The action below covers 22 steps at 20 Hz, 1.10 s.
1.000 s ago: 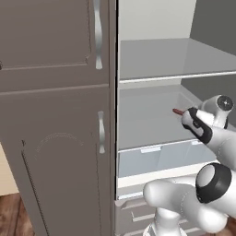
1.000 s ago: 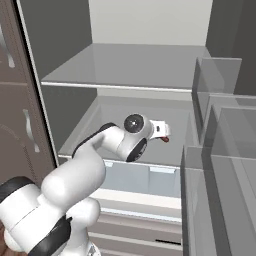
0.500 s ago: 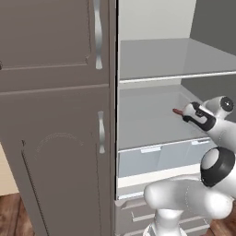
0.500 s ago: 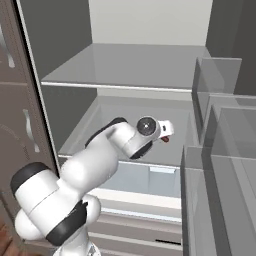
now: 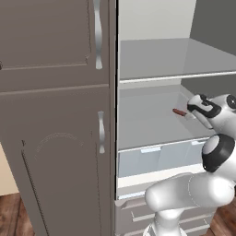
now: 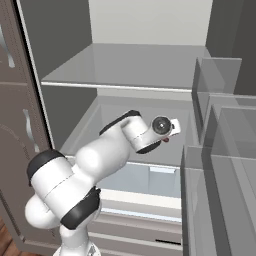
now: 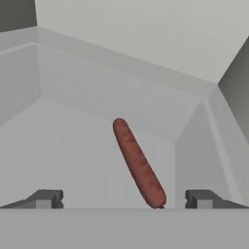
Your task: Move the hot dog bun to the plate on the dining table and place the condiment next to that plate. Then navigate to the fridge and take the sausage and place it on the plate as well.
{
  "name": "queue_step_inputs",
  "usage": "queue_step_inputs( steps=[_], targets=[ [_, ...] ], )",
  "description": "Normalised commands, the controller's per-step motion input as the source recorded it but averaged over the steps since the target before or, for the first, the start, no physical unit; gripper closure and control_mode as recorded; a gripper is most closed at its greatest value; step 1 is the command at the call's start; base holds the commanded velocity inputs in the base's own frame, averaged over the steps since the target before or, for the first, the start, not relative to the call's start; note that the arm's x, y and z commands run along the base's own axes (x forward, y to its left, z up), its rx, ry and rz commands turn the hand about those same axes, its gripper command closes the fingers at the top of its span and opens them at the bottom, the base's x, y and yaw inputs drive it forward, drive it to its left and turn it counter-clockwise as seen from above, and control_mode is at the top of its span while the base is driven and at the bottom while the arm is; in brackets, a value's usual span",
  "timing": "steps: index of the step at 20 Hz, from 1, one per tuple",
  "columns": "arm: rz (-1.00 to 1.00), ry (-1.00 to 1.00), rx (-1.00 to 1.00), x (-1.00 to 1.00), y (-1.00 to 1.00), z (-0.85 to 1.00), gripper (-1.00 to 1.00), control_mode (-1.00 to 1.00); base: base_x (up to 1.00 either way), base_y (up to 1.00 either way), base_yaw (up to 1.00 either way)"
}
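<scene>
Sausage (image 7: 138,164) on the fridge shelf (image 5: 147,124), hand (image 7: 124,199) spread wide in front of it, holding nothing.

The sausage lies alone on the middle shelf right of centre, about halfway back, slanting away from the hand, with its near end between the two fingertips (image 7: 46,198) in the hand view. The main risk, as I judge it, is the slant: closing across a round, smooth sausage set at an angle could pinch only its tip, so it rolls, swivels or squirts toward the back wall. Pushing in too low could scrape the shelf, and the arm (image 6: 107,150) is already deep inside the fridge, close to the door bins (image 6: 220,130) on the right.
</scene>
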Motion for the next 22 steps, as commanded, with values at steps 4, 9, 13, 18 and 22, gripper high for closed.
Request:
queue_step_inputs(
  steps=[4,9,13,18,22],
  targets=[
    [0.09,0.02,0.0,0.23,-0.01,-0.16,-1.0,-1.0,0.0,0.0,0.0],
    [0.06,0.0,0.0,0.18,0.0,-0.1,-1.0,-1.0,0.0,0.0,0.0],
    [0.03,0.0,0.0,0.16,0.0,-0.19,-1.0,-1.0,0.0,0.0,0.0],
    [0.04,0.0,0.0,0.13,0.0,-0.23,-1.0,-1.0,0.0,0.0,0.0],
    [0.03,0.0,0.0,0.3,0.0,-0.16,-1.0,-1.0,0.0,0.0,0.0]
  ],
)
